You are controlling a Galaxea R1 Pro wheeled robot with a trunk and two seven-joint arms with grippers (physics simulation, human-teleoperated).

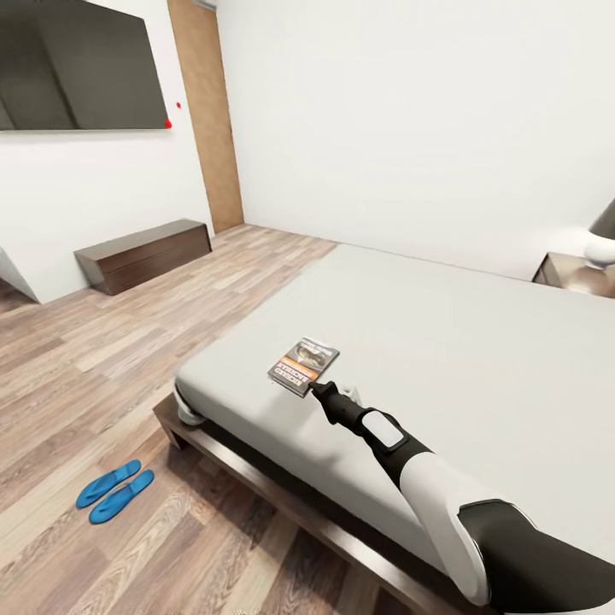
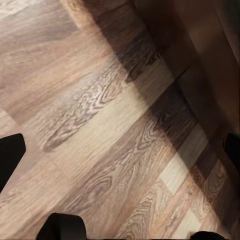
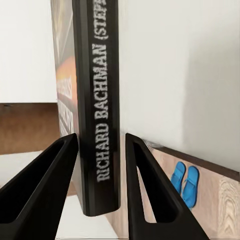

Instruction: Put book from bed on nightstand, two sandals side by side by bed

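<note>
Now I see the big low bed (image 1: 478, 342) with its dark wood frame and bare grey mattress, and the small dark paperback book (image 1: 304, 366) is held up above it near its foot corner. I have lifted the book by its near edge with my right gripper (image 1: 318, 390) so I can take it to a nightstand. My right wrist camera shows what my head camera cannot: the two black fingers (image 3: 45, 185) sit on each side of the book's spine (image 3: 100, 115), gripping it. The two bright blue flat sandals (image 1: 114, 490) lie side by side on the wood-plank floor (image 1: 102, 376), near the bed's corner. My left wrist camera looks at floor planks (image 2: 100, 125); I cannot tell how that claw stands.
</note>
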